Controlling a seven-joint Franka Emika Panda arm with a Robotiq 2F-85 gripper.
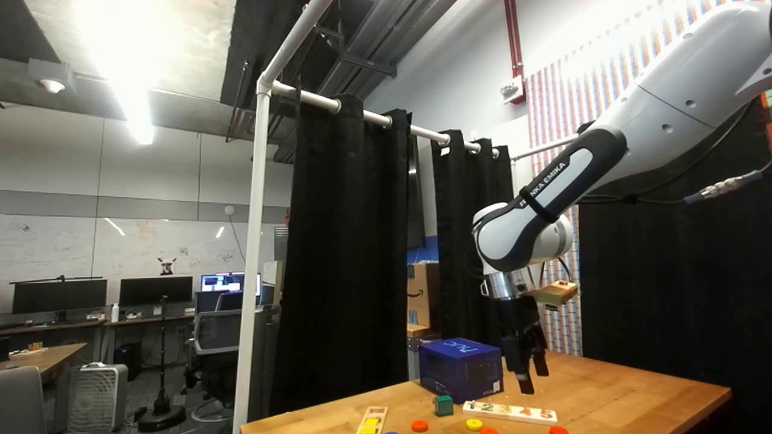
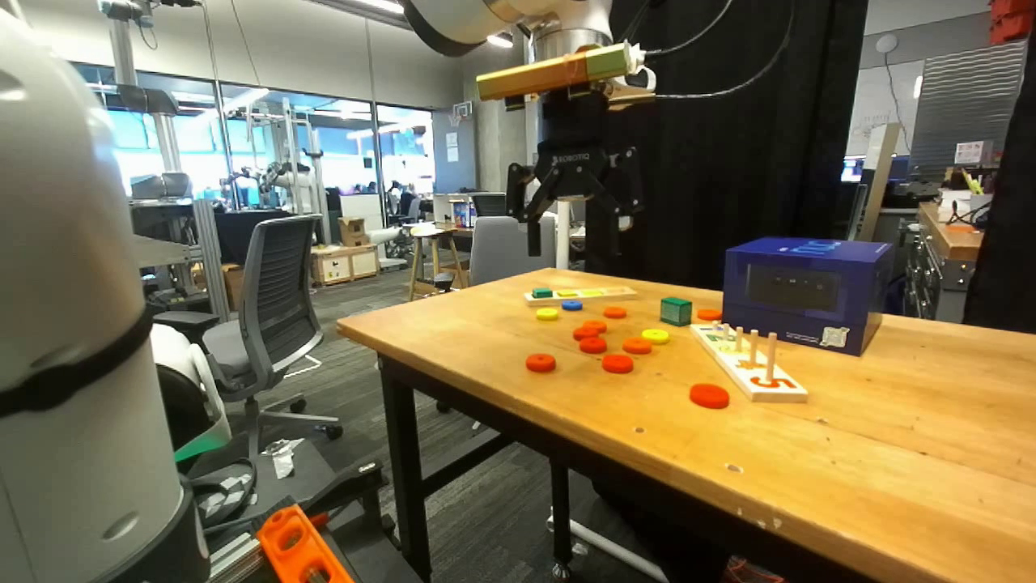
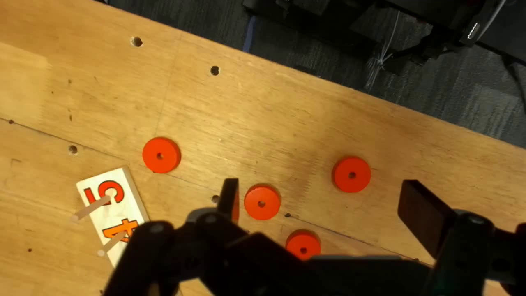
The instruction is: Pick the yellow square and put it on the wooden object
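Above the tabletop [image 2: 906, 429], the gripper [image 3: 319, 199] hangs empty, jaws wide apart

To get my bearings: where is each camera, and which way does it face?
In an exterior view: near the table, slightly above it, facing curtains; arm at right, pincer pointing down.
In an exterior view: beside what looks like the base, looking across the table; pincer at upper centre.
Wrist view: on the arm, facing down at red discs; pincer along the bottom.
Both exterior views share the blue box; all three show the number board.
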